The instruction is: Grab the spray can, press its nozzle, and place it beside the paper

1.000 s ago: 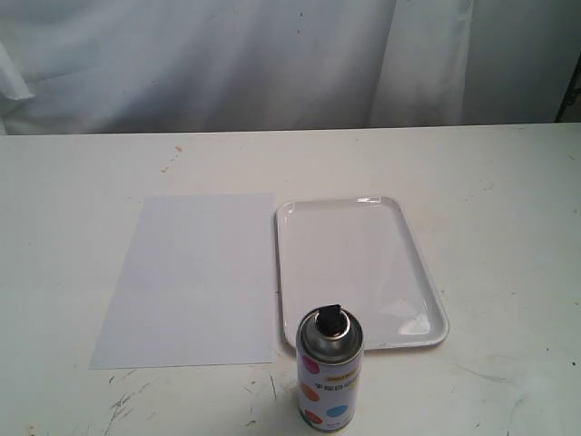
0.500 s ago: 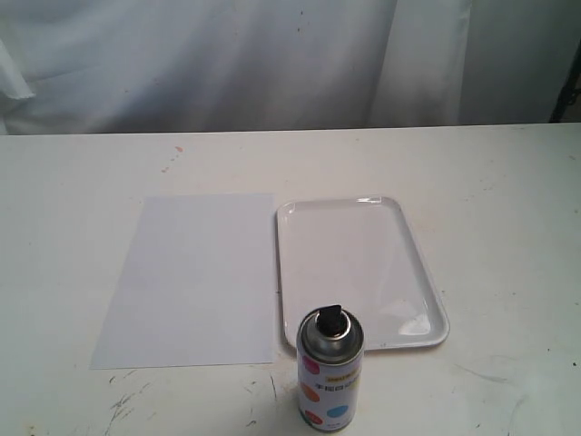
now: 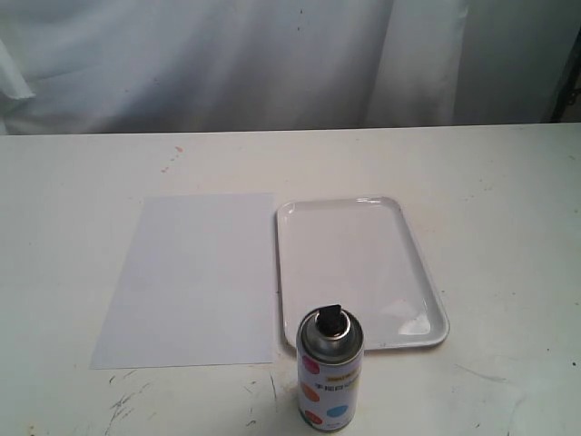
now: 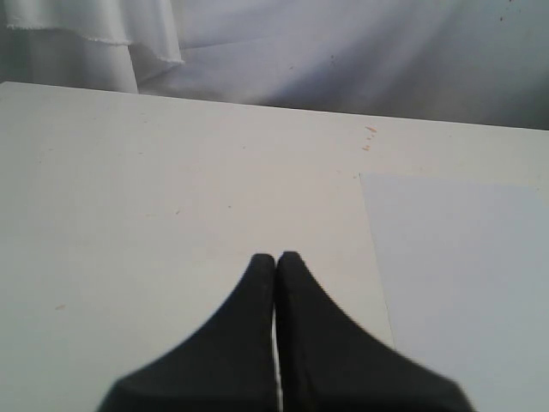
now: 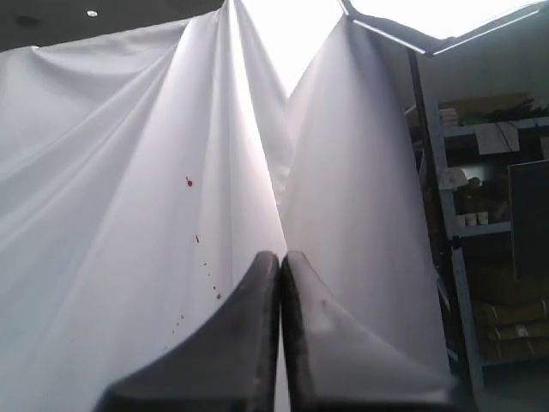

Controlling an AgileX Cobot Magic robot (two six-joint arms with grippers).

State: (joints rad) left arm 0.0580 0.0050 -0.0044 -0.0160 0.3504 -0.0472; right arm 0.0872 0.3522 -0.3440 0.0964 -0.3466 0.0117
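Soft, even light fills the exterior view, leaving barely any shadow and a glare patch on the tray (image 3: 408, 320). In the right wrist view the backlit curtain (image 5: 283, 51) and a ceiling lamp (image 5: 446, 13) blow out to white. The left gripper (image 4: 275, 257) and right gripper (image 5: 280, 255) are dark blurs.

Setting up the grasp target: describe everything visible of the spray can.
The spray can stands upright on the table, at the exterior view's near edge, in front of the tray and right of the paper. White label with pink, orange and blue dots, silver metal shoulder, black nozzle on top. Only the table touches it.
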